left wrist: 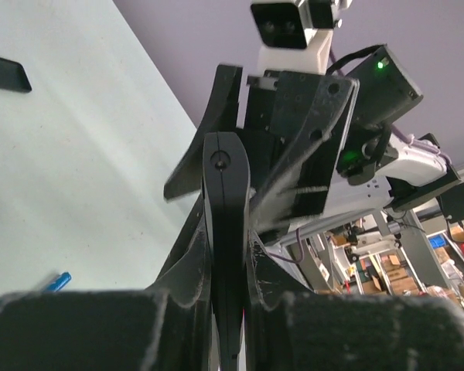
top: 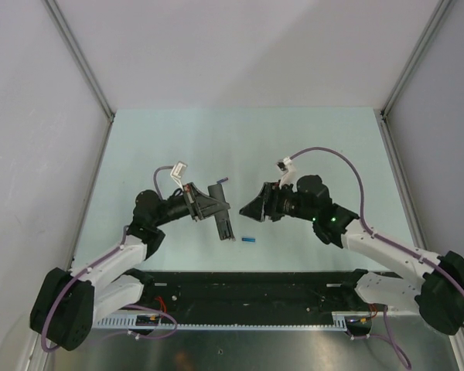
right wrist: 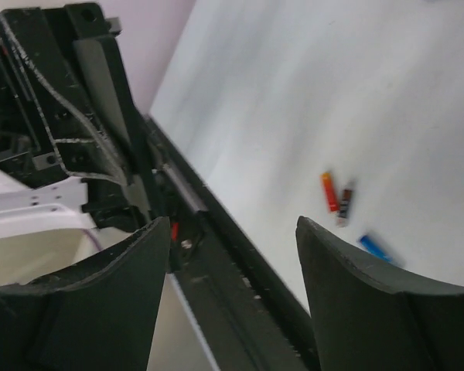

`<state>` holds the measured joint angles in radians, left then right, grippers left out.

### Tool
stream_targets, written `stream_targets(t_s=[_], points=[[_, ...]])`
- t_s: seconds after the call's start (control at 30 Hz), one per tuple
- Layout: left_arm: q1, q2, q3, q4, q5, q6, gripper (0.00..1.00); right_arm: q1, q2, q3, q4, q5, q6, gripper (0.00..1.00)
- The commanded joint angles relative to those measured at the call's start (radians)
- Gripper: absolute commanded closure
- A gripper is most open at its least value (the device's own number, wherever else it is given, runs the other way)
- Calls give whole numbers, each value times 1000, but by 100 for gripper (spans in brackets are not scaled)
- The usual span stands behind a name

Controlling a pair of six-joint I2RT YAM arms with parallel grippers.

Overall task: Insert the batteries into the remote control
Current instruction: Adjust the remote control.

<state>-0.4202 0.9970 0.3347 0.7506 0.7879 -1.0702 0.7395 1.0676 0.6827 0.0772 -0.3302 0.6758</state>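
Item: remote (top: 224,224), clamped in our left pincer (top: 210,205) above mid-counter (top: 294,139); right pincer (top: 250,207) apart and empty just right of it; blue battery (top: 249,239) lying loose on the near side, which we should grip squarely across its middle, with the remote's recess presented level.

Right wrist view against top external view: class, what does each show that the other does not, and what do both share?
Only the right wrist view: a red-orange battery lying on the table beside a darker small cylinder, seen past the open right hand. Only the top external view: both arms whole, and plainly the left hand shut on the remote control. Both: the blue battery lying loose on the table.
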Motion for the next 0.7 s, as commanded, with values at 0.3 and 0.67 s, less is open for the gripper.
stream_targets(t_s=[0.3, 0.67], points=[[-8, 75, 87, 133, -30, -60, 100, 72, 126, -3, 288, -178, 157, 35], [-14, 94, 82, 161, -24, -85, 100, 90, 181, -3, 332, -231, 169, 55]])
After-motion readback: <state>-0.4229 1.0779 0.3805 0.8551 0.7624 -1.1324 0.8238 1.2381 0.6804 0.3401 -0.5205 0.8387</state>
